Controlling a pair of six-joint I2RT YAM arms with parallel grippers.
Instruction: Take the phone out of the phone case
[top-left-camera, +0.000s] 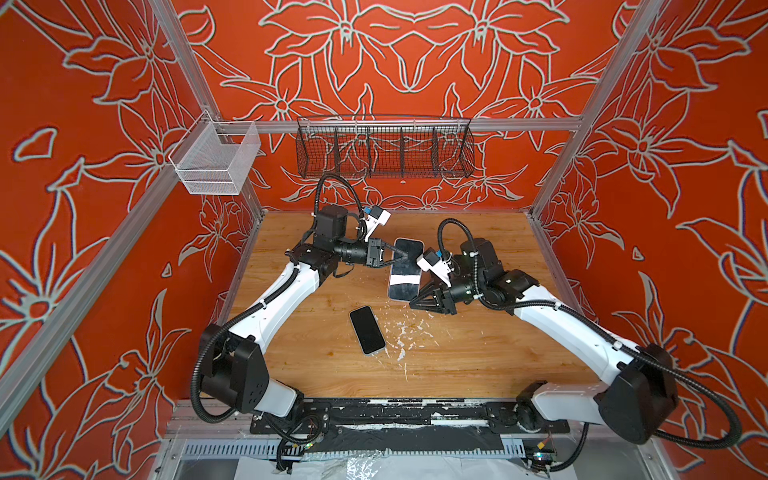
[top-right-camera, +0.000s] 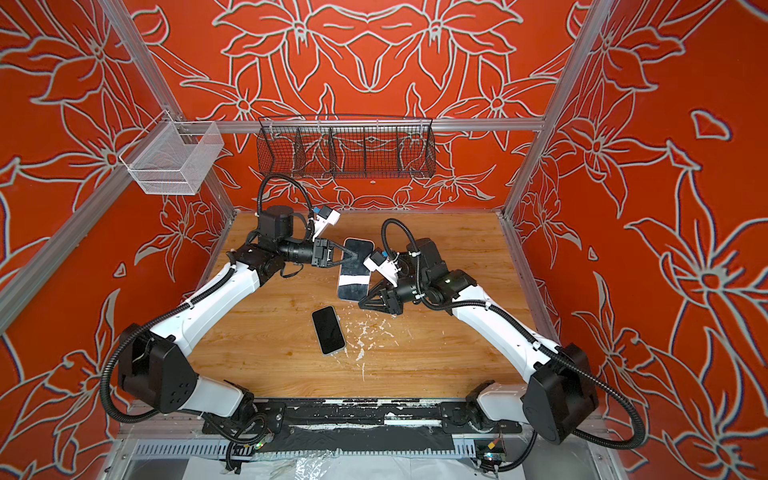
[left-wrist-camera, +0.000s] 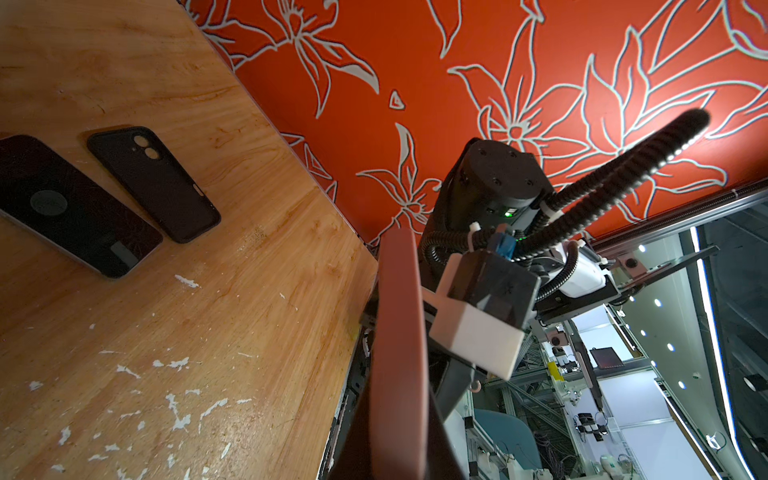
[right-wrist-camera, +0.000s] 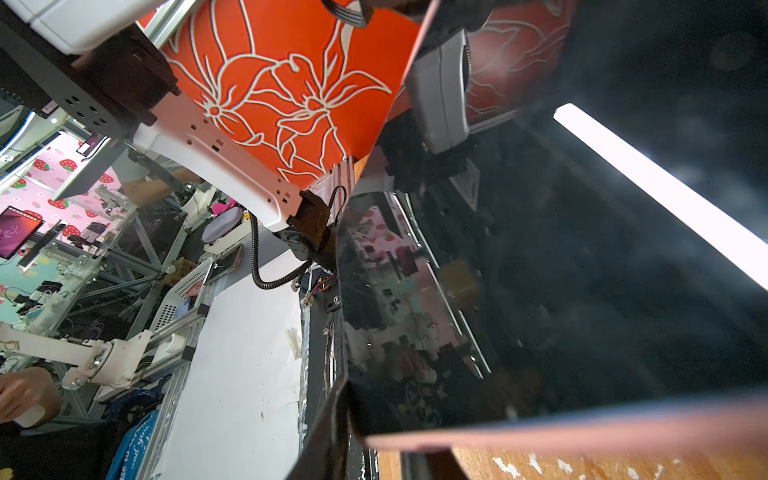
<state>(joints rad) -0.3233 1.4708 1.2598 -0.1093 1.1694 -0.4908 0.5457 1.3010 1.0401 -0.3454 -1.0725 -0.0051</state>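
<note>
A phone (top-left-camera: 405, 274) (top-right-camera: 353, 282) in a pink phone case is held tilted above the back of the wooden table in both top views. My left gripper (top-left-camera: 401, 257) (top-right-camera: 351, 257) is shut on its left long edge. In the left wrist view the pink case edge (left-wrist-camera: 399, 311) runs straight between the jaws of the left gripper (left-wrist-camera: 397, 424). My right gripper (top-left-camera: 415, 297) (top-right-camera: 365, 297) is at the near right corner. In the right wrist view the dark screen (right-wrist-camera: 582, 270) fills the right part of the frame, and the pink case lip (right-wrist-camera: 582, 428) passes between the right gripper's (right-wrist-camera: 386, 436) fingers.
A second dark phone (top-left-camera: 367, 330) (top-right-camera: 328, 330) (left-wrist-camera: 70, 208) lies flat mid-table beside white flecks (top-left-camera: 401, 332). The left wrist view also shows a dark empty case (left-wrist-camera: 153, 183) on the wood. A black wire basket (top-left-camera: 384, 151) hangs on the back rail and a white mesh basket (top-left-camera: 216, 160) on the left rail.
</note>
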